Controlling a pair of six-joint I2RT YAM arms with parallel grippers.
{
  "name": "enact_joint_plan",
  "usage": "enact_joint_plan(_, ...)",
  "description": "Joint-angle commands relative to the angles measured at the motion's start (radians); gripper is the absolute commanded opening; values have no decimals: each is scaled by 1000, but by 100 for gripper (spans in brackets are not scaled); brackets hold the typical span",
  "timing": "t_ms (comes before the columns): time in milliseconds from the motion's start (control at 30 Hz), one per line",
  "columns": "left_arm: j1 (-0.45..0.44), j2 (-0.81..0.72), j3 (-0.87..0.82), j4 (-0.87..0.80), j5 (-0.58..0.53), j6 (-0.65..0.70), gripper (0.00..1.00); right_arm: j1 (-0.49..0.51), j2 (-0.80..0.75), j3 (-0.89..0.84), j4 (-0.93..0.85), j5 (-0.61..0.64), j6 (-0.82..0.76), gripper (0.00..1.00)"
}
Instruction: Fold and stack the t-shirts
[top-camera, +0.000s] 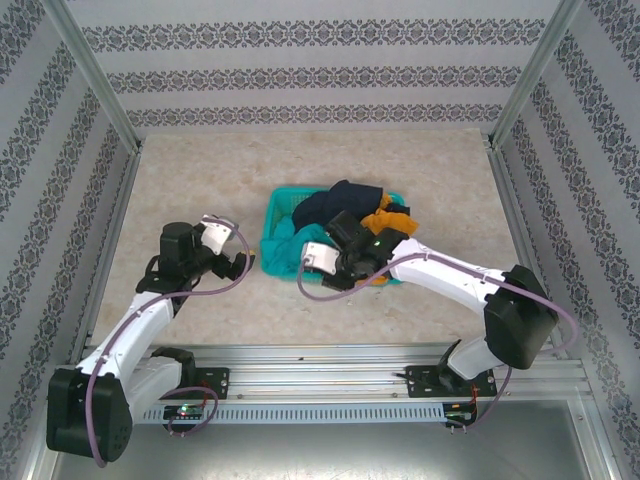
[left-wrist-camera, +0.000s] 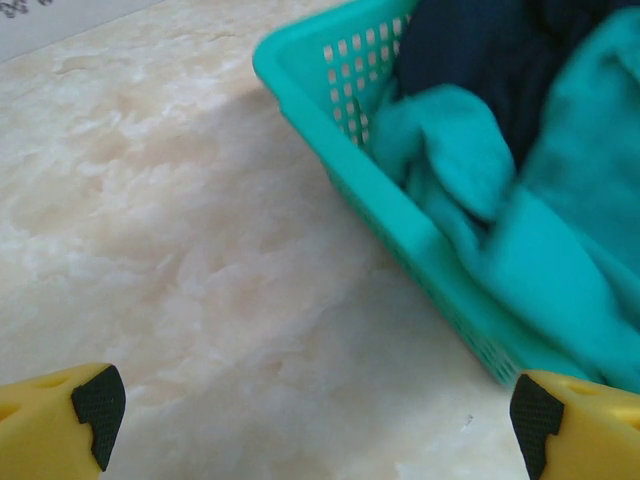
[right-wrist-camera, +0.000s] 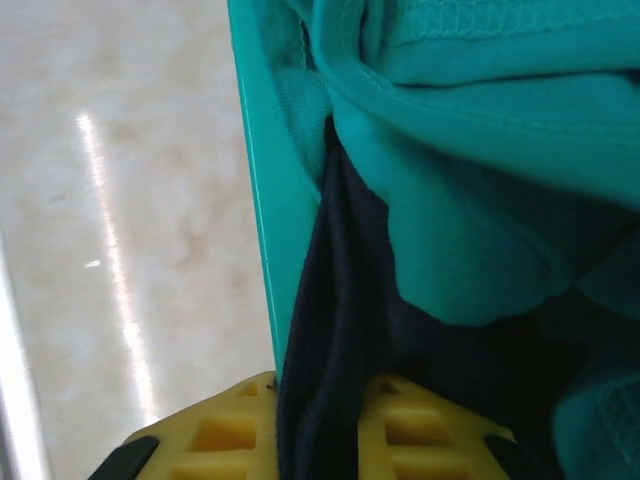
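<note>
— Whereabouts of the t-shirts (top-camera: 360, 200)?
— Heaped, crumpled, in the teal basket (top-camera: 272, 215) at mid-table (top-camera: 200, 190). Dark navy t-shirt (top-camera: 325, 205) on top toward the far side, orange-yellow t-shirt (top-camera: 388, 218) at the right, teal t-shirt (left-wrist-camera: 540, 250) slumped along the near-left wall.
— Any long axis?
— Impossible to tell for the heap. From the right wrist, though, a narrow navy strip stretched lengthwise, running from under the teal folds straight down into the right tool (right-wrist-camera: 325, 440).
— State of that tool?
— Closed on the navy strip, cloth pinched between yellow fingers (right-wrist-camera: 225, 435), hard against the basket wall.
— Left tool (left-wrist-camera: 315, 412)?
— Spread wide, holding nothing, above bare table just beside the basket.
</note>
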Motion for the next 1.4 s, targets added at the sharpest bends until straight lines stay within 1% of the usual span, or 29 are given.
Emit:
enact_joint_plan(0, -34, 27, 47, -4, 28, 36, 100, -85, 19, 47, 87, 171, 214, 3)
enact_joint_plan(67, -53, 50, 49, 21, 39, 31, 100, -131, 52, 75, 94, 228, 261, 2)
enact_joint_plan(200, -113, 110, 52, 80, 45, 4, 100, -222, 120, 135, 103, 253, 313, 2)
enact_joint_plan(300, -181, 173, 69, 131, 37, -14, 100, -291, 185, 205, 95, 311, 361, 0)
enact_joint_plan(433, -271, 267, 102, 211, 18, -41, 100, -368, 256, 272, 107, 417, 404, 0)
enact_joint_plan(567, -347, 367, 157, 264, 18, -61, 100, -437, 310, 331, 105, 459, 439, 0)
enact_joint_plan(667, -390, 450, 206, 322, 41, -89, 100, -489, 356, 384, 97, 485, 438, 0)
enact_joint_plan(767, -420, 527, 249, 394, 64, -129, 100, -536, 394, 433, 82, 491, 434, 0)
enact_joint_plan(967, -469, 661, 364, 418, 114, -146, 100, -612, 450, 508, 82, 497, 392, 0)
enact_joint_plan(1100, -479, 731, 422, 432, 143, -163, 100, -645, 498, 566, 84, 514, 340, 0)
enact_joint_plan(1367, -486, 811, 505, 454, 167, -186, 100, -703, 628, 748, 42, 546, 324, 0)
